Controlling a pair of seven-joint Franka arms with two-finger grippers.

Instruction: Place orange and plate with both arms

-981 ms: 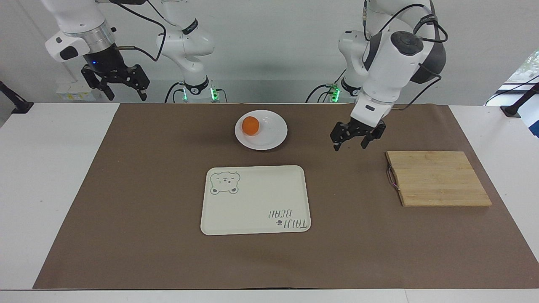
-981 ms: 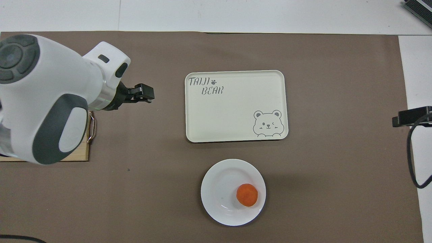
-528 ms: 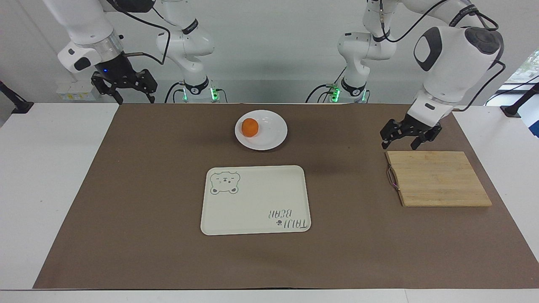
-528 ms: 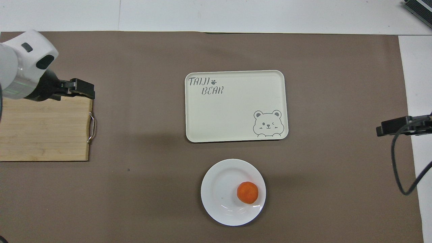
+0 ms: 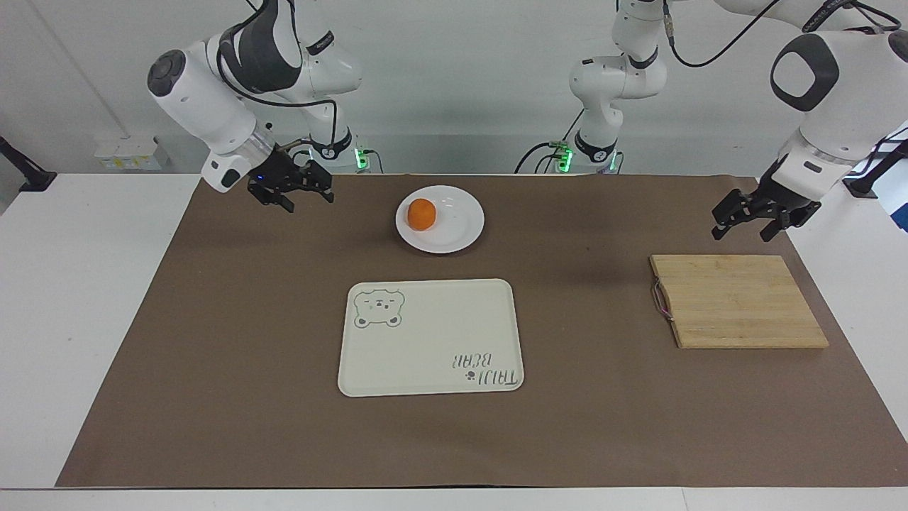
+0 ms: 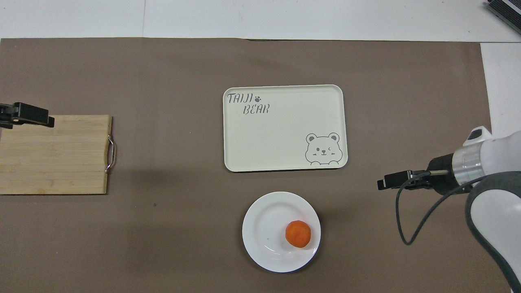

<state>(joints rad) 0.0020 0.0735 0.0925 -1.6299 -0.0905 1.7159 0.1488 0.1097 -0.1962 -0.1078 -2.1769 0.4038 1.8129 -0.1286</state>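
While the orange [image 5: 422,213] sits loose on the plate [image 5: 457,226] near my bases, my right gripper [image 5: 296,189] and left gripper [image 5: 756,217] hang open and empty, and tilting the plate could roll the fruit onto the desk [image 5: 106,298].

A plain pale grey wall [image 5: 454,85] stands at the robots' end of the wide white table [image 5: 85,298]. A large brown paper-like mat [image 5: 248,397] covers most of the table top. A bright window [image 5: 887,117] shows at the left arm's end. The light is even and soft, with faint shadows on the mat.
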